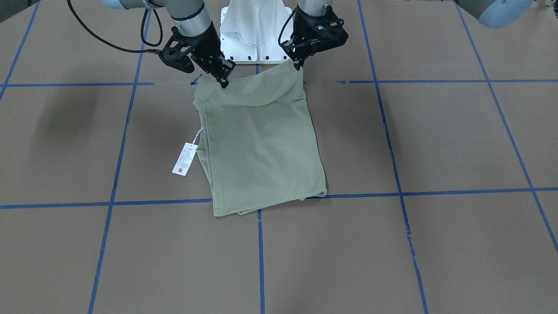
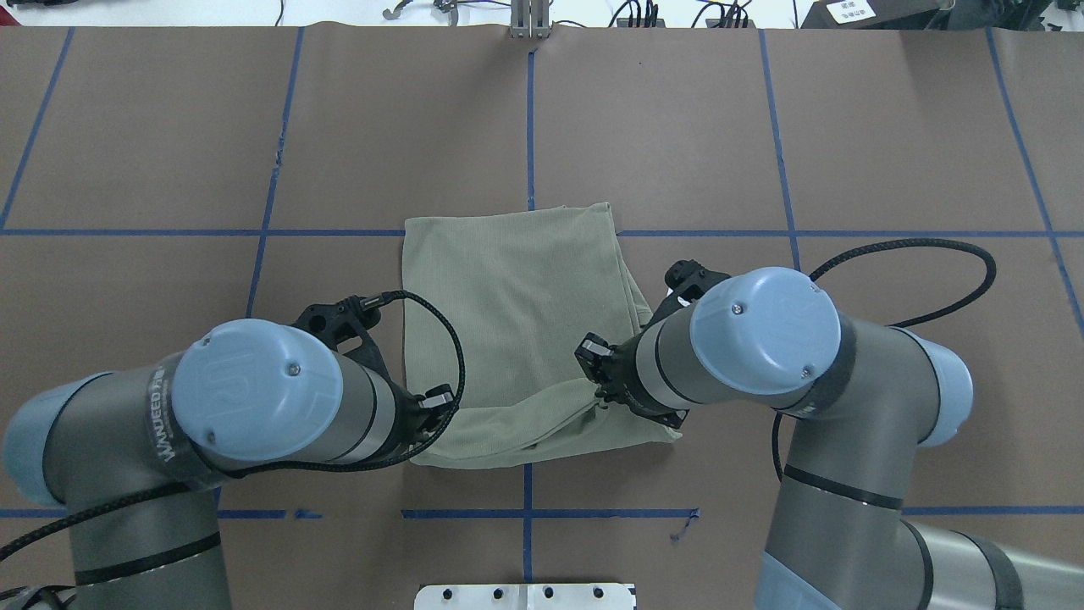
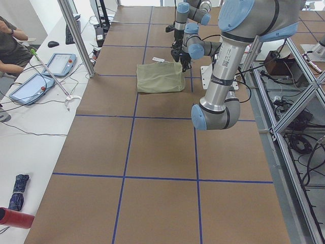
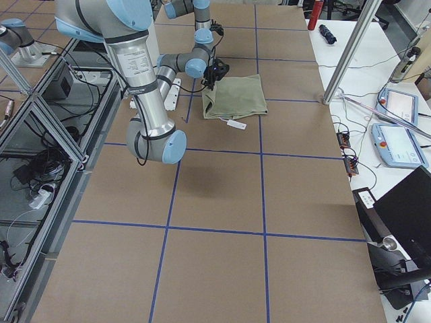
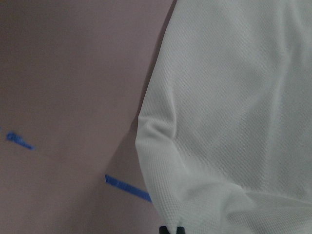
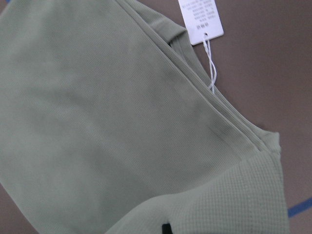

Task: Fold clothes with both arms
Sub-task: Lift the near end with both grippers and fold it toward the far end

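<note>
The pale sage-green shirt (image 1: 261, 144) lies folded into a rectangle in the middle of the table, also in the overhead view (image 2: 517, 313). Its white hang tag (image 1: 185, 158) with a red mark rests on the table beside one long edge. The edge nearest the robot's base is raised a little off the table. My left gripper (image 1: 299, 65) is shut on one corner of that edge, and my right gripper (image 1: 224, 82) is shut on the other corner. In the left wrist view the shirt (image 5: 234, 112) fills the right side. The right wrist view shows folded layers (image 6: 107, 112) and the tag (image 6: 201, 17).
The white pedestal base (image 1: 255, 30) stands just behind the shirt's held edge. Blue tape lines (image 1: 260, 257) divide the brown table top. A side bench holds tablets (image 3: 30, 86), with a person's arm (image 3: 12, 43) near them. A red bottle (image 3: 15, 217) lies at the bench's near end.
</note>
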Available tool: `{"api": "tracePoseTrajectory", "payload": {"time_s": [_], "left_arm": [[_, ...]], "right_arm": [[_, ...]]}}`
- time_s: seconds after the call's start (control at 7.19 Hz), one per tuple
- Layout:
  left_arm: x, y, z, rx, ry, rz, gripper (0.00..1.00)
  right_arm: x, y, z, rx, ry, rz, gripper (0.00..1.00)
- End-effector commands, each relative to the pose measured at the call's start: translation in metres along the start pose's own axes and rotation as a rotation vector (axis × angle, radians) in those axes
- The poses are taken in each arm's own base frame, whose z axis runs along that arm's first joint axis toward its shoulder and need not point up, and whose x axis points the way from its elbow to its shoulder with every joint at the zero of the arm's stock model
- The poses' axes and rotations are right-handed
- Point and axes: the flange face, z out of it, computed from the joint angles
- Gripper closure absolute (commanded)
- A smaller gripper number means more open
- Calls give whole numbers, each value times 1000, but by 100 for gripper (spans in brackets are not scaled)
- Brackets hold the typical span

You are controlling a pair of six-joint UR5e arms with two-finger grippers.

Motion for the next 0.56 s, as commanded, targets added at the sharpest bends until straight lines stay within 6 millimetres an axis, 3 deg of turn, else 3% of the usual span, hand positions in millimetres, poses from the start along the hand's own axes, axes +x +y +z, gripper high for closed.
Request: {"api": "tracePoseTrajectory", "payload": {"time_s": [0.0,0.14,0.42], "left_arm": [[15,-55,30,60,36,-15,100],[21,-74,49,78,48,-2,100],[34,-129,64,139,56,-19,100]], "right_arm": [[-41,-55,35,66,-53,11,100],[-54,-76,50,82,-76,23,100],[-96,-104,75,122,-46,63,100]]}}
